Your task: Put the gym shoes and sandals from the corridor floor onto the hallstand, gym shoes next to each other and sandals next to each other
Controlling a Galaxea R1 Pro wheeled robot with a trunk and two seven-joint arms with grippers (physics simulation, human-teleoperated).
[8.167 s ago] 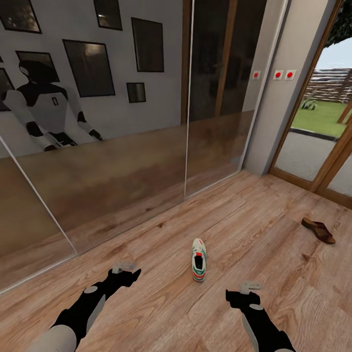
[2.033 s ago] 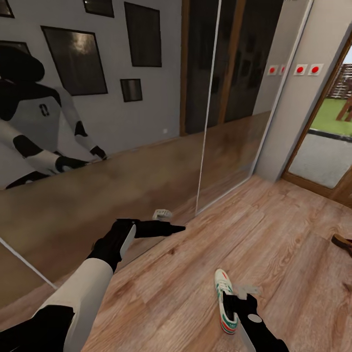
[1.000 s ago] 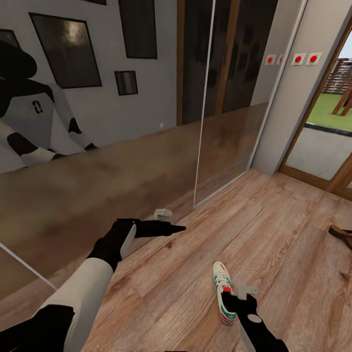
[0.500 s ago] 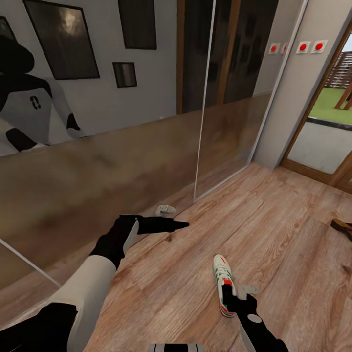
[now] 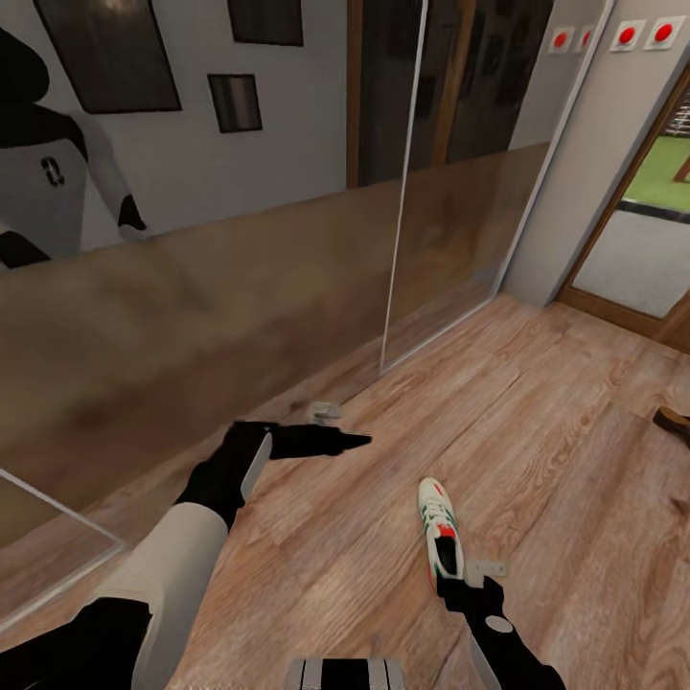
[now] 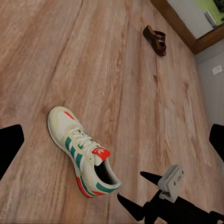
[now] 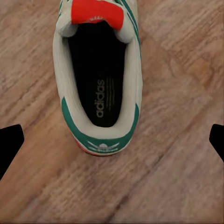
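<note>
One gym shoe (image 5: pixel 438 537) lies upright on the corridor floor (image 5: pixel 537 402), white with teal stripes and a red tongue. My right gripper (image 5: pixel 458 581) hovers open just behind and above its heel. In the right wrist view the dark opening of the gym shoe (image 7: pixel 100 79) lies between the spread fingers (image 7: pixel 10 148). The left wrist view looks down on the gym shoe (image 6: pixel 81 151) with the right gripper (image 6: pixel 130 185) beside its heel. My left gripper (image 5: pixel 356 440) is open, held out over bare floor near the mirror. One brown sandal (image 5: pixel 674 419) lies far right. The hallstand is out of view.
Mirrored sliding doors (image 5: pixel 240 287) run along the left and reflect the robot. A wall corner (image 5: pixel 565 192) and a wood-framed glass door (image 5: pixel 652 249) to the garden stand at the right. The sandal (image 6: pixel 155 39) lies near that door's threshold.
The head view has tilted down, shifting the whole picture. The right gripper stays by the shoe's heel and the left arm holds its pose. The shoe has not moved on the floor.
</note>
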